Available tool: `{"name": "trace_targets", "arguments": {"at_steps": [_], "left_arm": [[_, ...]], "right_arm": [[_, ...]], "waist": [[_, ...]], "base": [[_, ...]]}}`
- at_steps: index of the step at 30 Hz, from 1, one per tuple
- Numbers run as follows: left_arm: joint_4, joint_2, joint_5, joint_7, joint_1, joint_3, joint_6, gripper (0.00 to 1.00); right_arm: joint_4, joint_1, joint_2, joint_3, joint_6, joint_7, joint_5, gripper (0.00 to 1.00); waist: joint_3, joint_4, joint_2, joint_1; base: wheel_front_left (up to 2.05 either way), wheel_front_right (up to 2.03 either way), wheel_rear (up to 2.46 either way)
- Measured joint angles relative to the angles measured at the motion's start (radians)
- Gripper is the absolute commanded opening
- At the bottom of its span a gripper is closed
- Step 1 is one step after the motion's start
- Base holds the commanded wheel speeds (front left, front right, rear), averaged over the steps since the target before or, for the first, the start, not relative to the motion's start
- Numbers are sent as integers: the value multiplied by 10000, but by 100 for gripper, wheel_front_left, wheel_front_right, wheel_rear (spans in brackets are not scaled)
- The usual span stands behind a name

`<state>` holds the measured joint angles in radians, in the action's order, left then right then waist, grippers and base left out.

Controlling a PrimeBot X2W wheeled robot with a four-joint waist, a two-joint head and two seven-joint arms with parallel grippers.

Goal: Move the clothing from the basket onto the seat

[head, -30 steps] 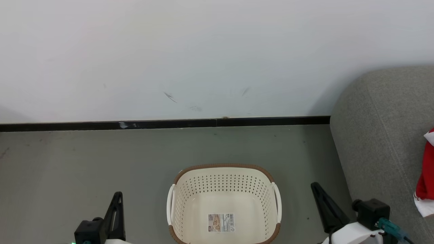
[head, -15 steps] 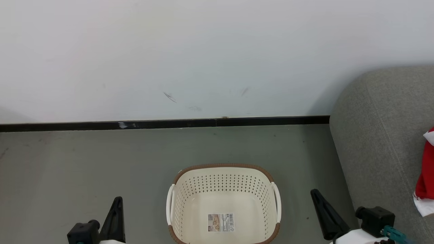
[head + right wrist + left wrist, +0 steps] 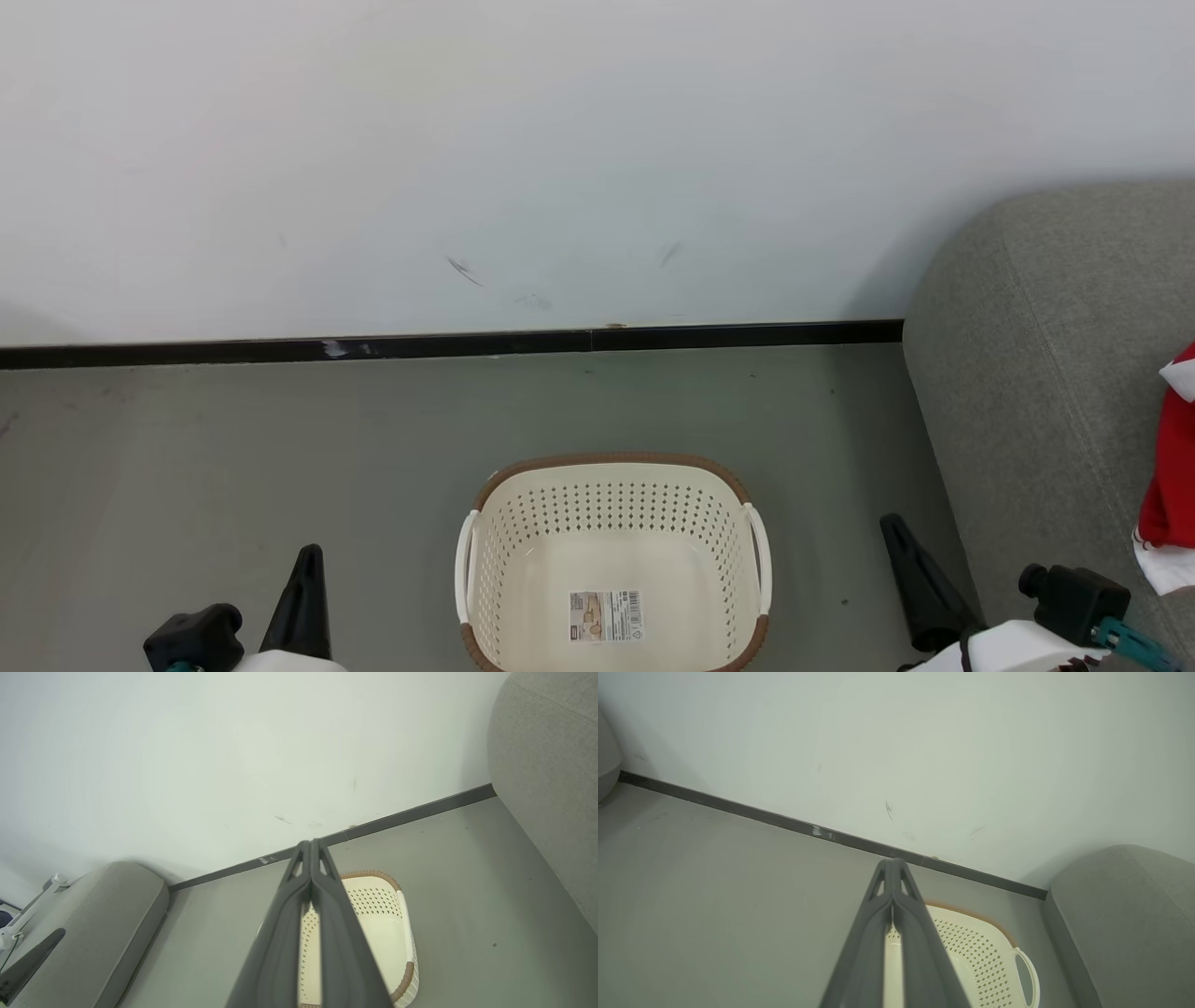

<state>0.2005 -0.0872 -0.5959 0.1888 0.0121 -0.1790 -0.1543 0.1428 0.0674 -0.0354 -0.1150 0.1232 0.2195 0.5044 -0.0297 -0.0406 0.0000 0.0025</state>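
At the far left, the right wrist view shows a grey upholstered piece [image 3: 103, 914] standing against the white wall [image 3: 560, 140]. The left gripper [image 3: 307, 553] hovers over the grey floor [image 3: 233, 448] at the near left, its two dark fingers [image 3: 878, 933] pressed together with nothing between them. Just to its right, the basket [image 3: 611, 460] stands upright on the floor in the near middle, short of the black skirting board [image 3: 467, 343]; a barcode sticker [image 3: 605, 616] lies flat on its cream bottom. Right of the basket, the right gripper [image 3: 892, 523] hangs above the floor, apart from the rim, its fingers [image 3: 289, 924] likewise clenched on nothing. Further right rises the rounded grey end of the seat [image 3: 1027, 373]. The clothing [image 3: 1172, 485], red with white panels, lies on the seat at the right edge, well apart from the basket.
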Motion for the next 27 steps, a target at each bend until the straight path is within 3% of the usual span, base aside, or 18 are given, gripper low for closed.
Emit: {"name": "trace_targets", "arguments": {"at_steps": [20,27], "left_arm": [[0,65,-1918,-554,-2,410,516,0],[2,75,-2648,-711,-3,568,625,0]], "right_arm": [[82,-49,-174,265,0,-449,2266,0],[182,-110,-261,337,0,-619,3110,0]], "waist": [[169,82,0,124],[230,109,1,147]], "base": [[0,0,0],[0,0,0]]}}
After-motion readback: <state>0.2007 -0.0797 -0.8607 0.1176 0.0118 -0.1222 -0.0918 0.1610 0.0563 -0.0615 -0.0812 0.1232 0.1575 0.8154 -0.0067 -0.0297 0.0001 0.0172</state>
